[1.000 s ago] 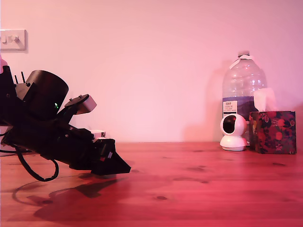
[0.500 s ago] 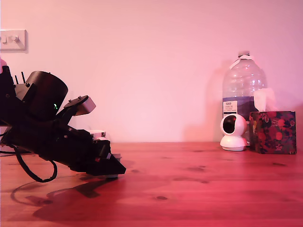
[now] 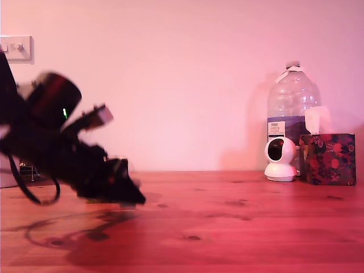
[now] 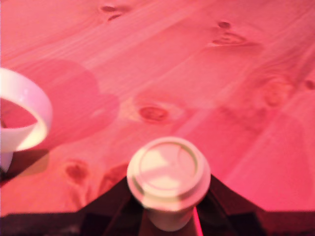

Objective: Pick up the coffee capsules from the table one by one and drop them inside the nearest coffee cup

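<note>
One black robot arm leans low over a reddish-brown wooden bench [image 3: 239, 227], at the exterior view's left, blurred. Its claw [image 3: 128, 196] points down toward the wood, tip just above the surface, with a dark shadow beneath it.

One coffee capsule [image 4: 169, 179] is visible, clearly only in the wrist view. It is a small pale pod with a wide flat rim, sitting between the claw's two dark fingers [image 4: 110, 204], rim facing the camera. The fingers stand close on either side of its body and look clamped on it. Whether it touches the wood cannot be told.

One coffee cup [image 4: 22, 118] shows at the edge of the wrist view: mainly its white handle. It stands apart from the capsule, with bare knotted wood between them.

At the exterior view's right, against the wall, stand one large clear water bottle [image 3: 292, 108], one small white round camera [image 3: 281, 159] just in front of it, and one dark floral tissue box [image 3: 328, 158] beside them. One white light switch [image 3: 15, 48] is on the wall above the arm.
</note>
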Available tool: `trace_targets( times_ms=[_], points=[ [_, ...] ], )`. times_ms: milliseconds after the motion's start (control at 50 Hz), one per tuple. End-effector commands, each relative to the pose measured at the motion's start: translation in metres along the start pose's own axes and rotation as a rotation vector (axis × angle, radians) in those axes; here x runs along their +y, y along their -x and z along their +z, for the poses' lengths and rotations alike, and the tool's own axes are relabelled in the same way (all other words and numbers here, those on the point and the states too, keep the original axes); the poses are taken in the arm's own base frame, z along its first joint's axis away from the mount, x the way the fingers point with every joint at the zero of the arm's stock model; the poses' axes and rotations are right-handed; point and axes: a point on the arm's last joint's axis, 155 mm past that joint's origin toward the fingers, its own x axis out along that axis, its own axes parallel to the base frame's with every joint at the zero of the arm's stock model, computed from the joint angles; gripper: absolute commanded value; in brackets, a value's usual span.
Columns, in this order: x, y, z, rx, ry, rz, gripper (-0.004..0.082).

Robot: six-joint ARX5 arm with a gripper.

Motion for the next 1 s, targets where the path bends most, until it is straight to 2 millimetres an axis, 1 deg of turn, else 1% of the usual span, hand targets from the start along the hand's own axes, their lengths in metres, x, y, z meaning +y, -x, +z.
trace_targets(
  times_ms=[0,100,200,320,460,600,740,860,980],
  points=[
    [-0.005,0.01,0.01,-0.014,-0.006,-0.001,0.0199],
    [-0.009,0.024,0.021,-0.014,-0.007,0.002,0.0199],
    [-0.009,0.039,0.03,-0.015,-0.006,0.028,0.0199],
    [-0.001,0.057,0.037,-0.015,0.001,0.084,0.0199],
    [0.018,0.074,0.038,-0.003,0.021,0.174,0.0199],
    [0.035,0.083,0.033,0.017,0.047,0.237,0.0199],
    [0.041,0.085,0.03,0.025,0.062,0.249,0.0199],
    [0.045,0.088,0.035,0.018,0.072,0.259,0.0199],
    [0.054,0.091,0.045,0.012,0.092,0.272,0.0199]
  ],
)
